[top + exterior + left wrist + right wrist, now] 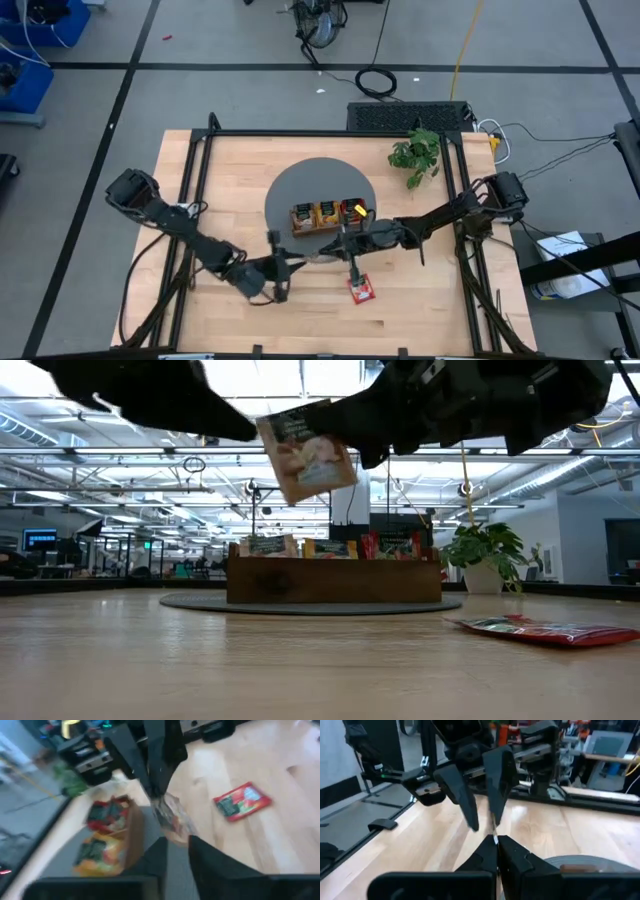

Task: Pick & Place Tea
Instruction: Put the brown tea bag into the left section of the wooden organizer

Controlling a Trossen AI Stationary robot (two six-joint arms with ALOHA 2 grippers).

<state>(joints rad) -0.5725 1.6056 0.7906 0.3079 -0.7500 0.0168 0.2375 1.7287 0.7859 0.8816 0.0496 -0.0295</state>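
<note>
Now right hand (496,842) clamped on tea sachet (305,452) midair; left hand (176,845) parted.

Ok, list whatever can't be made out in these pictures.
- Held sachet's print: blurred in the low and left wrist views.
- Sachets in the tray: its front wall hides all but their tops in the low view; print too small to read from above.
- Red sachet on the table: label unreadable, seen nearly edge-on in the low view.
</note>
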